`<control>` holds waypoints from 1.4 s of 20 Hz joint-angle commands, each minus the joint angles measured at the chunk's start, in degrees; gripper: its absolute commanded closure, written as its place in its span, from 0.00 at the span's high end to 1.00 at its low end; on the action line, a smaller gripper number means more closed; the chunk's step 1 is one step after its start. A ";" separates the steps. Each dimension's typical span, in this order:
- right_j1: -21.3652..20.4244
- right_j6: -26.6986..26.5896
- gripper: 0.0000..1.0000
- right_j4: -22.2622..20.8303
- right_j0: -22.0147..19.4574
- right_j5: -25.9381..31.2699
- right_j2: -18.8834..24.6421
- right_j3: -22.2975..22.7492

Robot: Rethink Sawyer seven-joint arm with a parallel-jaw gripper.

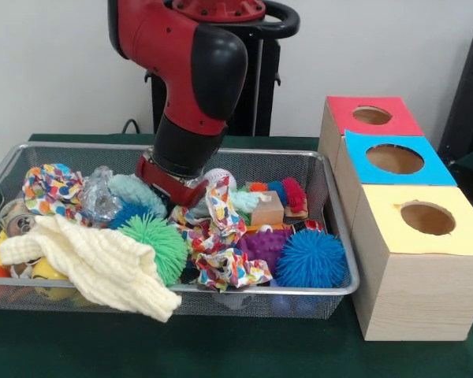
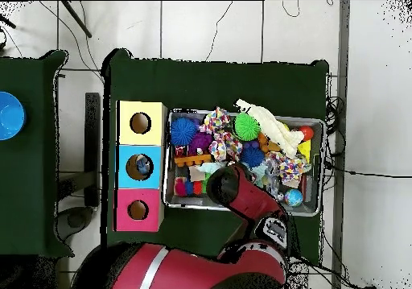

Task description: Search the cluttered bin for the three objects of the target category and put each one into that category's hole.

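Observation:
The wire mesh bin (image 1: pixel 252 290) is full of clutter. My arm reaches down into its middle, and the gripper (image 1: pixel 181 187) is low among the items, its tip hidden behind spiky balls. From above the arm's end (image 2: pixel 221 183) covers the middle of the bin's edge on my side. One clear crinkly plastic piece (image 1: pixel 98 195) lies just left of the gripper. The blue-panelled hole (image 1: pixel 394 159) is in the middle box. In the overhead view this hole (image 2: pixel 138 167) shows something bluish inside.
A red-panelled hole (image 1: pixel 372 116) and a yellow-panelled hole (image 1: pixel 427 218) flank the blue one. A cream knitted cloth (image 1: pixel 94 264) hangs over the bin's front rim. Green (image 1: pixel 154 244), blue (image 1: pixel 310 258) and purple (image 1: pixel 264 244) spiky balls, a wooden block (image 1: pixel 266 211) and a can (image 1: pixel 16 220) lie in the bin.

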 commanded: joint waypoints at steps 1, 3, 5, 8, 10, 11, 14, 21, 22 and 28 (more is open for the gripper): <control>1.49 12.80 0.00 1.82 0.51 3.76 8.30 3.14; -0.46 12.29 0.00 2.50 2.14 7.60 6.53 2.46; -2.32 11.79 0.00 2.90 3.77 11.02 4.56 1.06; -3.61 11.20 0.00 3.24 5.74 14.21 1.60 -2.85; -2.97 10.93 0.00 3.58 6.49 17.24 -0.14 -6.67; -2.56 10.87 0.00 3.63 6.62 19.00 -0.74 -8.46; -1.05 11.55 0.00 3.83 7.47 23.62 -2.88 -13.51; 0.34 12.91 0.00 3.34 7.95 28.78 -4.69 -19.07; 0.61 13.07 0.00 3.33 7.96 29.01 -4.74 -19.55; 1.76 15.01 0.00 3.62 9.21 31.34 -5.94 -22.16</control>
